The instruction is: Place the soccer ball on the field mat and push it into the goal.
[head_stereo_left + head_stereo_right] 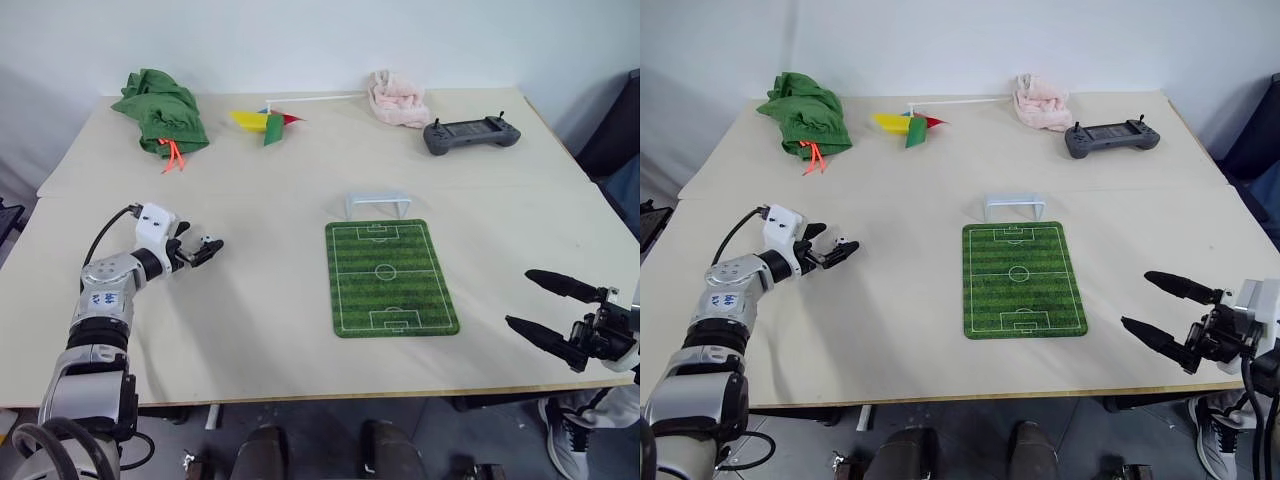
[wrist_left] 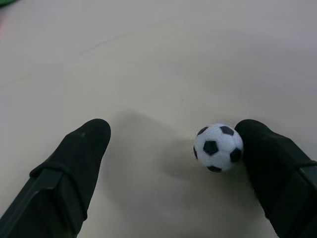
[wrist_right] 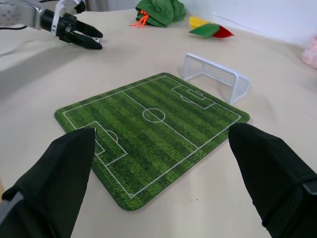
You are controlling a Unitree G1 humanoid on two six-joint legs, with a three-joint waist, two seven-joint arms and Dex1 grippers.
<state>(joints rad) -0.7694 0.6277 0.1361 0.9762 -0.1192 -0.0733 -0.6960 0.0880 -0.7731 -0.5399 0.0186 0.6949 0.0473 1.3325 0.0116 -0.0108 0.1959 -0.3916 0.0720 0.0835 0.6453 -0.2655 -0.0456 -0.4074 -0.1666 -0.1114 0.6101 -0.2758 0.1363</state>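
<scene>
The soccer ball [image 2: 218,147], white with black patches, rests on the bare table between the fingers of my left gripper [image 1: 204,240]. It touches the inner side of one finger [image 2: 262,148], and the jaws stand wide open. The field mat [image 1: 390,277], green with white pitch lines, lies flat at the table's middle, well to the right of that gripper. The goal [image 1: 377,205], a small light-grey frame, stands on the table just beyond the mat's far short edge. My right gripper [image 1: 520,297] hovers open and empty near the front right edge, pointing toward the mat.
Along the far side of the table lie a green cloth bundle with orange cords [image 1: 160,112], a coloured pinwheel [image 1: 268,122], a pink cloth [image 1: 397,100] and a dark grey controller [image 1: 470,133]. The table's front edge [image 1: 330,393] runs close below both arms.
</scene>
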